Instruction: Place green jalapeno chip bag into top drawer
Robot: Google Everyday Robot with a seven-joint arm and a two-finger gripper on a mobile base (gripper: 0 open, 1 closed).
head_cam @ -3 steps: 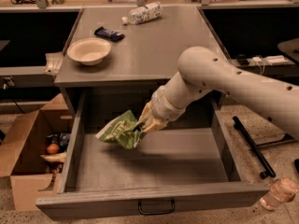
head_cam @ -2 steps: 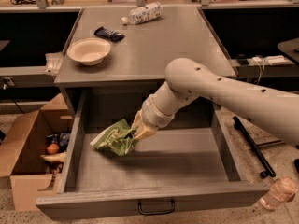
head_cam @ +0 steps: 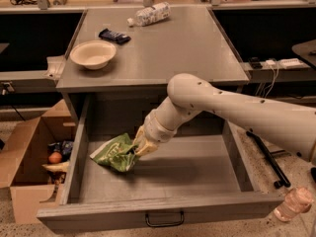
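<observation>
The green jalapeno chip bag (head_cam: 114,153) is a crinkled green foil bag inside the open top drawer (head_cam: 197,174), at its left side, low over or touching the grey bottom. My gripper (head_cam: 137,147) reaches down into the drawer from the right on the white arm (head_cam: 232,107) and is opening at the bag's right edge. The drawer's front panel with its small dark handle (head_cam: 164,220) faces the camera.
On the cabinet top stand a cream bowl (head_cam: 93,54), a dark blue wrapper (head_cam: 114,35) and a white-and-grey patterned bottle (head_cam: 149,14). An open cardboard box (head_cam: 29,167) with items sits on the floor at left. A clear plastic bottle (head_cam: 294,204) lies at lower right.
My gripper has carried the bag leftward and lower inside the drawer; the arm has swung further left.
</observation>
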